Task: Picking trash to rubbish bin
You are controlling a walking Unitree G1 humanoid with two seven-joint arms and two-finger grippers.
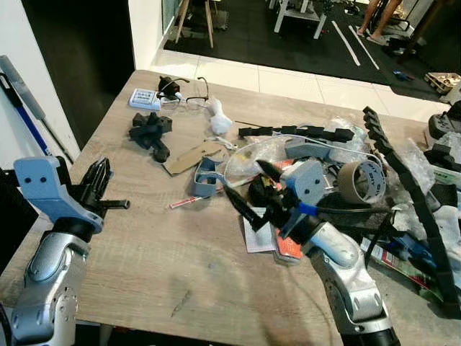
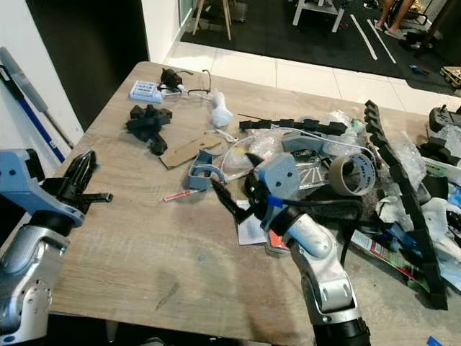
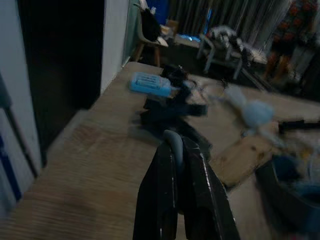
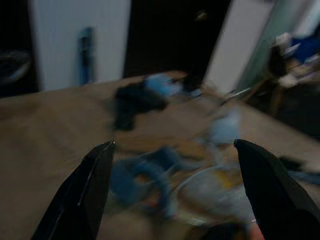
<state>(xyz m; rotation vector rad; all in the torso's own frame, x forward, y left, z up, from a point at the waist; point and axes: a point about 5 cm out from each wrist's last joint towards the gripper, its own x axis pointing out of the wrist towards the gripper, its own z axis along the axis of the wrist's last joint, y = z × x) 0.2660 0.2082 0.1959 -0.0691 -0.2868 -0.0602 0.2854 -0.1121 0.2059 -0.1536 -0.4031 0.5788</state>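
A table (image 1: 144, 245) is seen across the frame. Clutter is piled at centre right, with a tape roll (image 1: 362, 180) on it. A box (image 1: 144, 99) and glasses (image 1: 193, 92) are placed upper left, cardboard (image 1: 193, 156) below them.

I see a wood-grain tabletop (image 1: 144, 245), its near half bare. At the far left edge lie a blue-white box (image 1: 145, 99) and glasses (image 1: 193, 92); nearer, a black plastic part (image 1: 150, 133), a cardboard tag (image 1: 193, 156), a crumpled white wad (image 1: 219, 119). The right side is heaped: tape roll (image 1: 364, 180), black cable chain (image 1: 410, 194), plastic bags (image 1: 252, 160), a paper slip (image 1: 257, 236).
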